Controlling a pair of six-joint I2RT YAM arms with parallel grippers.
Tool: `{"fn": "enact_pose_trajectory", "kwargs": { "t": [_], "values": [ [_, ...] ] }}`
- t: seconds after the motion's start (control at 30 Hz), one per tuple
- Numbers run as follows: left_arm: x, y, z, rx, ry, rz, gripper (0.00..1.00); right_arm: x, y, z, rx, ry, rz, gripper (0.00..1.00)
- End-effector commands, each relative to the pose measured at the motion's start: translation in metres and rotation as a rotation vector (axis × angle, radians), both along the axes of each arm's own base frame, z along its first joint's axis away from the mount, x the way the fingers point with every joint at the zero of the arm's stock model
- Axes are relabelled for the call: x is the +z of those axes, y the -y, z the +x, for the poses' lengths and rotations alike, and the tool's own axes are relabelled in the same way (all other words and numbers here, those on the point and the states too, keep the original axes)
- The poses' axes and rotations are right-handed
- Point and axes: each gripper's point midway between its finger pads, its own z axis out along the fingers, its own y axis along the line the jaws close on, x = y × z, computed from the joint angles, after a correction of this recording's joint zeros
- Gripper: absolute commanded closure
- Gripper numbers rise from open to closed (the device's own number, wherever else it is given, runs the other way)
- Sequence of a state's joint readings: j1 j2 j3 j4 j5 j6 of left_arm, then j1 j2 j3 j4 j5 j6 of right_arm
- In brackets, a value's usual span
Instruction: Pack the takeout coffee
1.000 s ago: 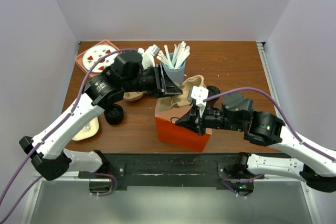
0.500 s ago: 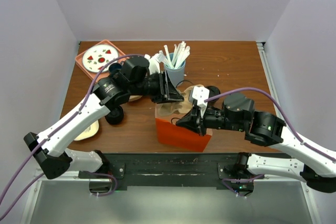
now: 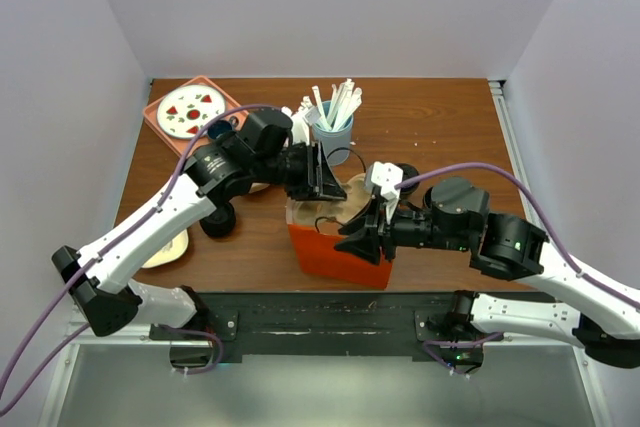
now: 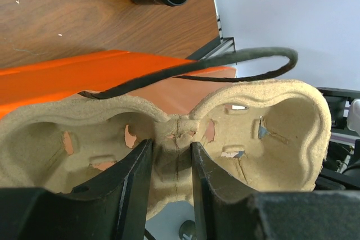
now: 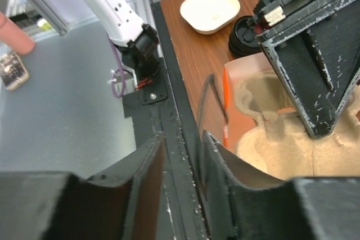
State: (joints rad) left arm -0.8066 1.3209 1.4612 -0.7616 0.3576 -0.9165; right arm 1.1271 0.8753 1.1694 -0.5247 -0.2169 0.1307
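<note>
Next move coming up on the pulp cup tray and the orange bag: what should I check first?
1. Left gripper pinching the brown moulded-pulp cup carrier at its centre ridge: ok.
2. Carrier at the orange paper bag mouth: ok.
3. Right gripper holding the bag's black cord handle: not ok, jaws apart.
4. Carrier seated on the bag bottom: cannot tell.
5. Carrier wells filled: not ok, empty.

Pulp tray (image 3: 352,197) at orange bag (image 3: 325,252) mouth
</note>
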Motion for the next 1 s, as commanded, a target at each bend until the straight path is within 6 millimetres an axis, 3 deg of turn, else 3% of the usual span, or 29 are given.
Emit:
{"fn": "enact_pose_trajectory", "kwargs": {
  "t": [0.0,0.17,0.23,0.3,0.4,0.57,0.67,0.97],
  "values": [
    [0.001,-0.003,-0.003,-0.037,0.014,0.040,0.75,0.052,0.009,-0.002,-0.073,-0.063,0.159,0.59],
    [-0.006,-0.005,-0.003,-0.048,0.011,0.076,0.75,0.085,0.022,0.005,-0.189,-0.165,0.254,0.56],
    [-0.009,-0.008,-0.004,-0.047,0.011,0.091,0.75,0.090,0.029,0.011,-0.261,-0.220,0.274,0.56],
    [-0.012,-0.009,-0.003,-0.047,0.010,0.108,0.75,0.098,0.044,0.028,-0.400,-0.242,0.302,0.56],
    [-0.012,-0.010,-0.003,-0.053,0.017,0.120,0.75,0.086,0.070,0.047,-0.617,-0.325,0.277,0.56],
    [-0.010,-0.011,-0.001,-0.060,0.034,0.142,0.75,0.033,0.113,0.058,-0.924,-0.475,0.135,0.58],
    [-0.013,-0.011,-0.001,-0.066,0.035,0.155,0.75,0.013,0.115,0.055,-0.963,-0.518,0.077,0.60],
    [-0.014,-0.009,-0.001,-0.077,0.038,0.155,0.76,-0.018,0.082,0.042,-0.881,-0.637,-0.012,0.67]
  ]
}}
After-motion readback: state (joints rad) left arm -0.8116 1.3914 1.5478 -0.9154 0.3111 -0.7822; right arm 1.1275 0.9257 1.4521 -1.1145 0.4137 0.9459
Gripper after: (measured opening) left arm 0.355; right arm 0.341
